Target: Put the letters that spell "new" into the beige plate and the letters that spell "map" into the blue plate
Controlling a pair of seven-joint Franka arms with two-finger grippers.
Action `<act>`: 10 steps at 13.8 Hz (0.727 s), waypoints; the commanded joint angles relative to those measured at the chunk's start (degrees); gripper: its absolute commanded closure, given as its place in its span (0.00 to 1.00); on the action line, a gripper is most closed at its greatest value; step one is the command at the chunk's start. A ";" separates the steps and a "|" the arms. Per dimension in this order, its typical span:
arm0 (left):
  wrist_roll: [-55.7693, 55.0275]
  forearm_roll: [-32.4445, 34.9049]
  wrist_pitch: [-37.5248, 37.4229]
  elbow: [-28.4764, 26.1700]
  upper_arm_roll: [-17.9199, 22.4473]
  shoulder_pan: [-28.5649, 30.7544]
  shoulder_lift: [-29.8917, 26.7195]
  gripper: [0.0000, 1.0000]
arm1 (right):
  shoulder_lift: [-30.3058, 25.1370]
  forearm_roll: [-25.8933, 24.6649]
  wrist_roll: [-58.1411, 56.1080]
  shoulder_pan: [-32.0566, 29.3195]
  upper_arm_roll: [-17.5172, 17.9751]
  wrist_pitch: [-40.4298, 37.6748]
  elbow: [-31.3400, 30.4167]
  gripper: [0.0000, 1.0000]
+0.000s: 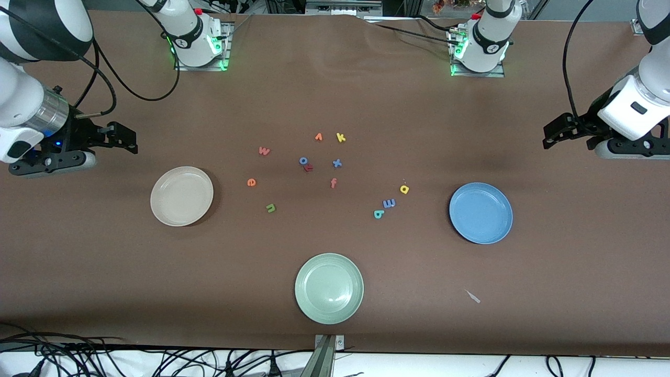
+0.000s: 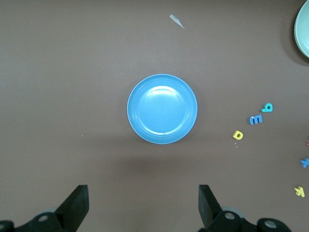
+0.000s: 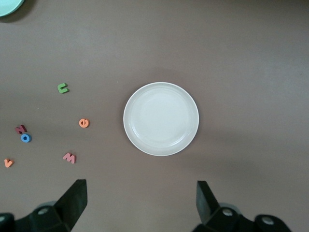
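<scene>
The beige plate (image 1: 181,196) (image 3: 161,118) lies empty toward the right arm's end. Beside it on the brown table are the green n (image 1: 270,208) (image 3: 63,88), orange e (image 1: 252,182) (image 3: 84,123) and pinkish w (image 1: 264,151) (image 3: 69,157). The blue plate (image 1: 480,213) (image 2: 162,108) lies empty toward the left arm's end, with the blue m (image 1: 389,203) (image 2: 256,119), yellow a (image 1: 404,189) (image 2: 237,135) and teal p (image 1: 379,213) (image 2: 267,107) beside it. My right gripper (image 1: 128,140) (image 3: 141,198) hangs open over bare table by the beige plate. My left gripper (image 1: 549,135) (image 2: 143,200) hangs open by the blue plate. Neither holds anything.
A pale green plate (image 1: 328,288) sits nearest the front camera. Spare letters cluster mid-table: orange v (image 1: 318,137), yellow k (image 1: 341,137), blue o (image 1: 303,161), red r (image 1: 309,168), blue x (image 1: 337,163), orange-red f (image 1: 333,183). A small pale scrap (image 1: 472,296) lies nearer the camera than the blue plate.
</scene>
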 commanded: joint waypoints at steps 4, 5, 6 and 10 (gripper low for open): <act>1.13 -1.57 -0.82 0.47 0.14 0.24 -0.45 0.00 | -0.32 -0.91 -0.46 0.14 0.14 -0.70 0.11 0.00; 1.13 -1.57 -0.82 0.47 0.05 0.24 -0.36 0.00 | -0.32 -0.91 -0.38 0.14 0.14 -0.70 0.11 0.00; 1.13 -1.57 -0.82 0.47 0.05 0.24 -0.45 0.00 | -0.32 -0.91 -0.37 0.14 0.14 -0.70 0.03 0.00; 1.13 -1.57 -0.82 0.47 0.14 0.24 -0.36 0.00 | -0.32 -0.82 0.24 0.14 0.22 -1.05 -0.59 0.00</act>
